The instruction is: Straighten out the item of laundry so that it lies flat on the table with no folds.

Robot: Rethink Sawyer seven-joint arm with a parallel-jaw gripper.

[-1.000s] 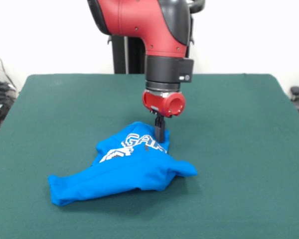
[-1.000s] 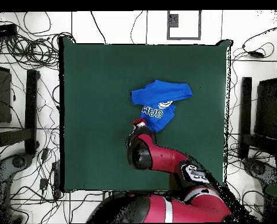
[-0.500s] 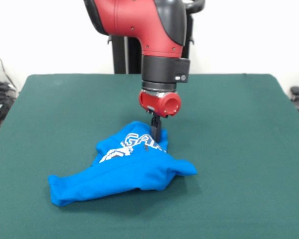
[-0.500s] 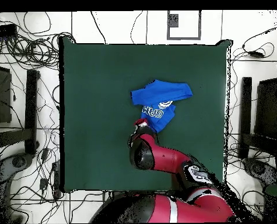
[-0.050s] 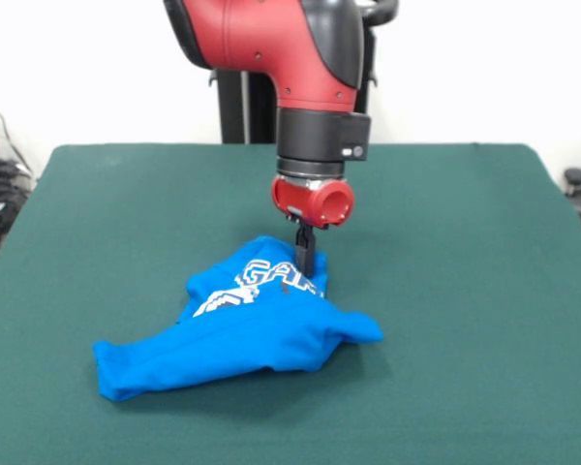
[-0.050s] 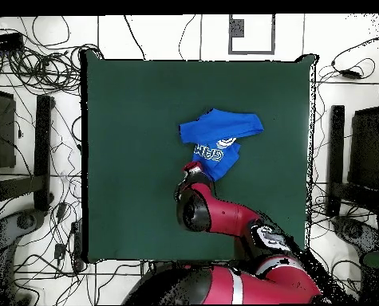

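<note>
Bunched-up blue shirt mid-table, gripper planted on its back edge

From my remote seat I see the small bright blue soft fabric garment with white block lettering (image 5: 247,325) sitting crumpled on the big dark green felt-topped table (image 5: 465,291), roughly in the middle of it and a bit toward the front edge in the front view. It's humped up and folded over itself (the lettering is only partly readable), with one long lobe trailing off to one side. The red and black arm's slim dark gripper (image 5: 307,254) comes down at a slant onto the garment's lettered edge, the side nearest the arm, tips touching the cloth. I honestly can't tell whether it's pinching fabric or just resting there; overhead, the arm (image 6: 204,211) covers it.
</note>
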